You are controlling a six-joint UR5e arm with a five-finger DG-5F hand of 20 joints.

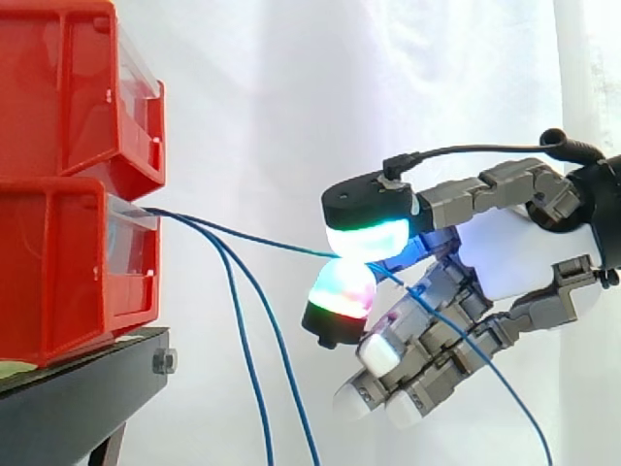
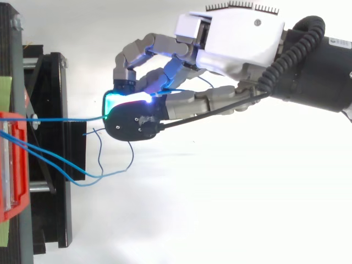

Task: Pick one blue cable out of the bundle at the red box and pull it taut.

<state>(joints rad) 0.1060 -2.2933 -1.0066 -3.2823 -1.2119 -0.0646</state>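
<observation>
Between the glowing pads (image 1: 364, 238) of your robot hand (image 1: 505, 257) you have one blue cable (image 1: 252, 238) pinched, stretched nearly straight from the lower red bin (image 1: 58, 282); two other cables (image 1: 244, 349) hang loose below.

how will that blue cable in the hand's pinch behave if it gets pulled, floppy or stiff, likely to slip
Probably floppy: the loose blue cables hang slack from the red box. It is thin and looks smooth, so the pinched blue cable might slide between the fingertips. Likely very light: it barely sags on its way to the hand.
</observation>
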